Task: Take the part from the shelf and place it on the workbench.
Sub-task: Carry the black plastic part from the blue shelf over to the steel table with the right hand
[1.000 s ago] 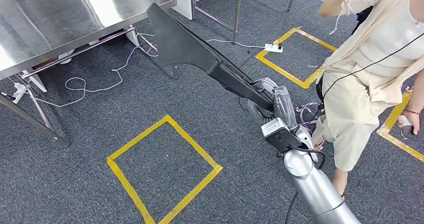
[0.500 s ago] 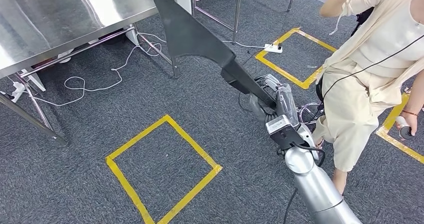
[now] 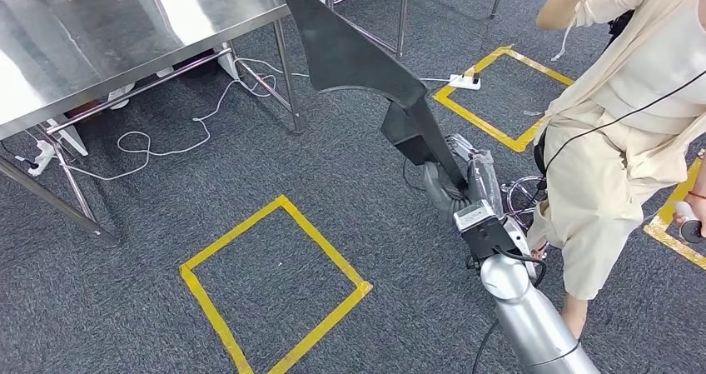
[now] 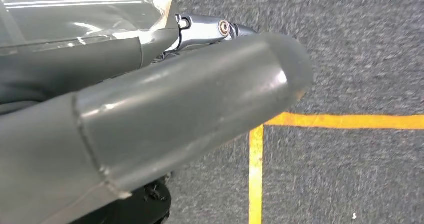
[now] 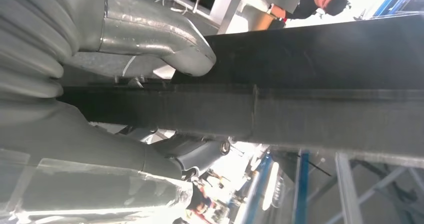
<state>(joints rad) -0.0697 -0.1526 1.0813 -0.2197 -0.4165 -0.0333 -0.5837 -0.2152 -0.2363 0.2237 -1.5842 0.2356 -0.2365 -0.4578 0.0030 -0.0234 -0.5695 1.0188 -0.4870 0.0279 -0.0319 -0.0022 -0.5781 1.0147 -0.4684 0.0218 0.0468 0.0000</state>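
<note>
Now the black part (image 3: 358, 62) is at about the same place as a second ago, its broad flared end up level with the near corner of the steel workbench (image 3: 125, 32). Whole scene shifts a bit, the yellow tape square (image 3: 275, 282) and the cables slide slightly, so part of any change in view is the robot's own turn, not just the arm. Your right hand (image 3: 462, 182) grasps the narrow end of the part; right wrist view shows the thick grey thumb (image 5: 165, 49) pressed on one face of the black bar (image 5: 300, 114) and darker fingers wrapped under it, so the hold looks firm. Left hand (image 4: 150, 124) hangs over the carpet by a yellow tape line (image 4: 256, 174); nothing in it that you can see, fingers mostly hidden, can't tell if released or clenched. Part is in the air, not touching the workbench, wide end by the table corner. A person in beige (image 3: 616, 124) sits just beside your right arm, holding a small object in one hand.

Judgement: carry phase, part already off the shelf, placing not yet done. You need more lift and swing leftward to clear the table edge. Watch the long part catching the table corner or leg (image 3: 287, 82), and the person close by
</note>
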